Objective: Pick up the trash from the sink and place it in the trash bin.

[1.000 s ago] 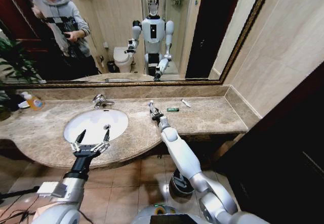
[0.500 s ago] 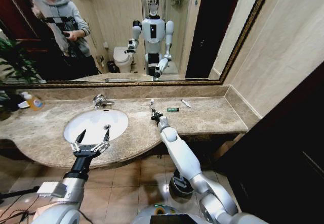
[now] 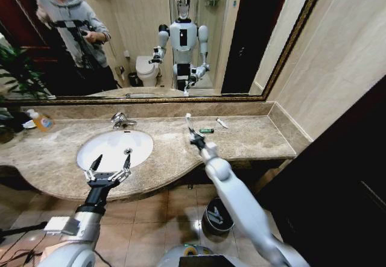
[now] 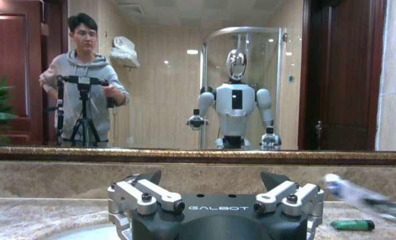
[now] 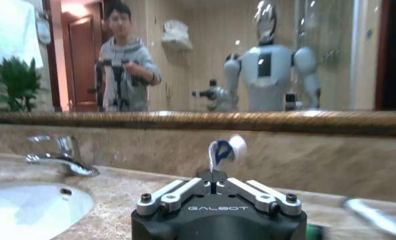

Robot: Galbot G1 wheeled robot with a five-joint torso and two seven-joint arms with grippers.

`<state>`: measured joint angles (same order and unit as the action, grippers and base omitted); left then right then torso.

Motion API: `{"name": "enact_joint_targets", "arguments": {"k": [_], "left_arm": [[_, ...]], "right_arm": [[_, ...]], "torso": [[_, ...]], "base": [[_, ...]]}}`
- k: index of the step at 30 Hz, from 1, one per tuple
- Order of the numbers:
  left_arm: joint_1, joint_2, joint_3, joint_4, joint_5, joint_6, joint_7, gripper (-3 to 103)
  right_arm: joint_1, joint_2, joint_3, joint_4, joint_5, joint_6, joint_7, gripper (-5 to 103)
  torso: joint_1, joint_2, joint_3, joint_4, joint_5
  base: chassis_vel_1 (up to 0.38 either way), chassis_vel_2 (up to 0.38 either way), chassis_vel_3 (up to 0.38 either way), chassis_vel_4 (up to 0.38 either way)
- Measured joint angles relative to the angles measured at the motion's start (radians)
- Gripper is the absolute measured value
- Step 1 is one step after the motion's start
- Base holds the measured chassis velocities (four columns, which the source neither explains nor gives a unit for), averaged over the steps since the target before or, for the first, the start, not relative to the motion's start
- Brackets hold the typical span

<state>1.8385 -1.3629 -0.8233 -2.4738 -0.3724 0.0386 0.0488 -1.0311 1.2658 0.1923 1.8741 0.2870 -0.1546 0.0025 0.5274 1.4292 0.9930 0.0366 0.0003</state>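
The sink (image 3: 114,148) is a white basin in a brown marble counter (image 3: 253,137), its bowl apparently bare. The trash bin (image 3: 215,216) stands on the floor below the counter edge, beside the right arm. The left gripper (image 3: 108,164) hovers over the sink's near rim, fingers spread, holding nothing. The right gripper (image 3: 194,135) is raised above the counter, jaws closed on a white-and-blue sachet (image 3: 189,121) (held upright). A green tube (image 3: 206,131) and a thin white sachet (image 3: 222,123) lie on the counter beyond it. Judgement: carry stage; keep the pinch firm, clear the counter edge, lower squarely over the bin before releasing.
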Motion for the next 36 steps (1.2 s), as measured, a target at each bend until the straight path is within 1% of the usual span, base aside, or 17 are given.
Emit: {"name": "enact_joint_targets", "arguments": {"k": [1,4,5,7,8,9,11,12,15,16,19,24,26,30,31,34,36], "left_arm": [[0.000,0.000,0.000,0.000,0.000,0.000,0.000,100],[0.000,0.000,0.000,0.000,0.000,0.000,0.000,100],[0.000,0.000,0.000,0.000,0.000,0.000,0.000,100],[0.000,0.000,0.000,0.000,0.000,0.000,0.000,100],[0.000,0.000,0.000,0.000,0.000,0.000,0.000,100],[0.000,0.000,0.000,0.000,0.000,0.000,0.000,100],[0.000,0.000,0.000,0.000,0.000,0.000,0.000,100],[0.000,0.000,0.000,0.000,0.000,0.000,0.000,100],[0.000,0.000,0.000,0.000,0.000,0.000,0.000,100],[0.000,0.000,0.000,0.000,0.000,0.000,0.000,100],[0.000,0.000,0.000,0.000,0.000,0.000,0.000,100],[0.000,0.000,0.000,0.000,0.000,0.000,0.000,100],[0.000,0.000,0.000,0.000,0.000,0.000,0.000,100],[0.000,0.000,0.000,0.000,0.000,0.000,0.000,100],[0.000,0.000,0.000,0.000,0.000,0.000,0.000,100],[0.000,0.000,0.000,0.000,0.000,0.000,0.000,100],[0.000,0.000,0.000,0.000,0.000,0.000,0.000,100]], "right_arm": [[0.000,0.000,0.000,0.000,0.000,0.000,0.000,0],[-0.205,-0.082,0.116,0.173,0.001,0.014,-0.044,0],[-0.205,-0.082,0.116,0.173,0.001,0.014,-0.044,0],[-0.366,-0.100,0.213,0.267,-0.014,0.042,-0.065,0],[-0.366,-0.100,0.213,0.267,-0.014,0.042,-0.065,0],[-0.421,-0.097,0.241,0.292,-0.027,0.060,-0.082,0],[-0.570,-0.067,0.294,0.335,-0.075,0.129,-0.116,0],[-0.570,-0.067,0.294,0.335,-0.075,0.129,-0.116,0],[-0.767,-0.019,0.318,0.330,-0.149,0.246,-0.143,0],[-0.767,-0.019,0.318,0.330,-0.149,0.246,-0.143,0],[-0.860,0.014,0.312,0.263,-0.187,0.332,-0.151,0],[-0.885,0.048,0.280,0.153,-0.212,0.372,-0.152,0],[-0.857,0.075,0.261,0.046,-0.238,0.384,-0.160,0],[-0.795,0.092,0.246,-0.099,-0.224,0.329,-0.179,0],[-0.742,0.101,0.242,-0.188,-0.222,0.298,-0.184,0],[-0.698,0.108,0.240,-0.257,-0.224,0.275,-0.187,0],[-0.555,0.131,0.241,-0.463,-0.253,0.257,-0.202,0]], "torso": [[0.000,0.000,0.000,0.0000,0.0000],[0.000,0.000,0.000,0.0002,0.0002],[0.000,0.000,0.000,0.0002,0.0002],[0.000,0.000,0.000,0.0000,-0.0002],[0.000,0.000,0.000,0.0000,-0.0002],[0.000,0.000,0.000,-0.0001,-0.0002],[0.000,0.000,0.000,0.0002,-0.0001],[0.000,0.000,0.000,0.0002,-0.0001],[0.000,0.000,0.000,0.0000,-0.0004],[0.000,0.000,0.000,0.0000,-0.0004],[0.000,0.000,0.000,0.0001,-0.0003],[0.000,0.000,0.000,0.0002,-0.0003],[0.000,0.000,0.000,0.0002,-0.0003],[0.000,0.000,0.000,0.0001,-0.0004],[0.000,0.000,0.000,0.0002,-0.0004],[0.000,0.000,0.000,0.0003,-0.0002],[0.000,0.000,0.000,0.0002,-0.0005]], "base": [[0.000,0.000,0.000,0.000],[0.000,0.000,0.000,0.000],[0.000,0.000,0.000,0.000],[0.000,0.000,0.000,0.000],[0.000,0.000,0.000,0.000],[0.000,0.000,0.000,0.000],[0.000,0.000,0.000,0.000],[0.000,0.000,0.000,0.000],[0.000,0.000,0.000,0.000],[0.000,0.000,0.000,0.000],[0.000,0.000,0.000,0.000],[0.000,0.000,0.000,0.000],[0.000,0.000,0.000,0.000],[0.000,0.000,0.000,0.000],[0.000,0.000,0.000,0.000],[0.000,0.000,0.000,0.000],[0.000,0.000,0.000,0.000]]}}
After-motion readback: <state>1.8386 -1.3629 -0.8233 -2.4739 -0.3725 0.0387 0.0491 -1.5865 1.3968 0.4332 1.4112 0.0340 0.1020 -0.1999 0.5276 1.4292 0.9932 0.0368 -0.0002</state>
